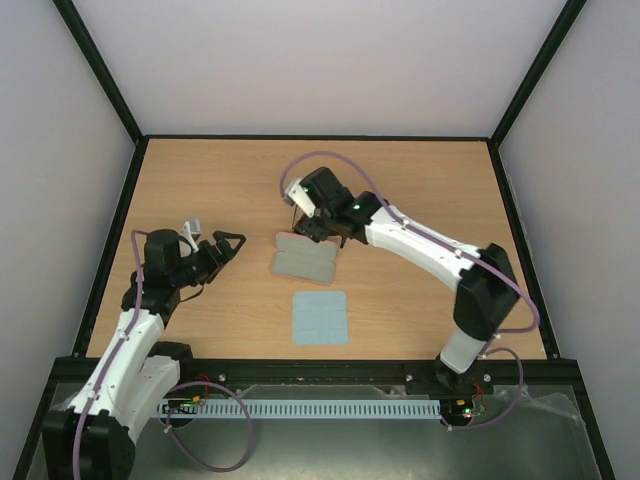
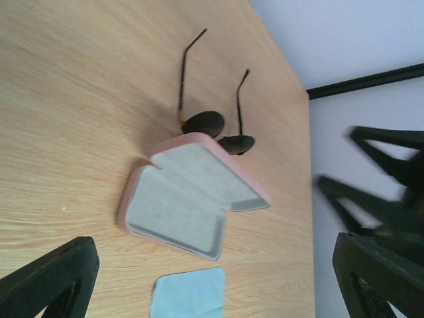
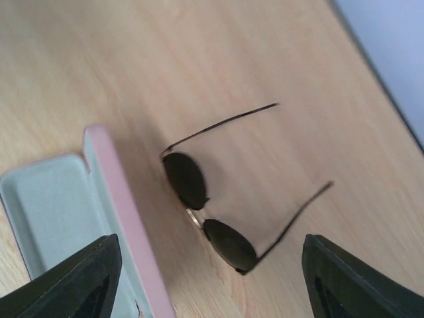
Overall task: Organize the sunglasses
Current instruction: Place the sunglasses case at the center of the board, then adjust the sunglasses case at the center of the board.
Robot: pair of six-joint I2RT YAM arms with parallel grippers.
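Observation:
The sunglasses lie on the wooden table with temple arms unfolded, just beyond the open pink case. They have round dark lenses and a thin wire frame. My right gripper is open and hovers right over them, one finger on each side, touching nothing. In the top view the right gripper hides them. The left wrist view shows the sunglasses behind the case, whose grey lining faces up. My left gripper is open and empty, left of the case.
A light blue cloth lies flat just in front of the case and also shows in the left wrist view. Black frame rails and white walls bound the table.

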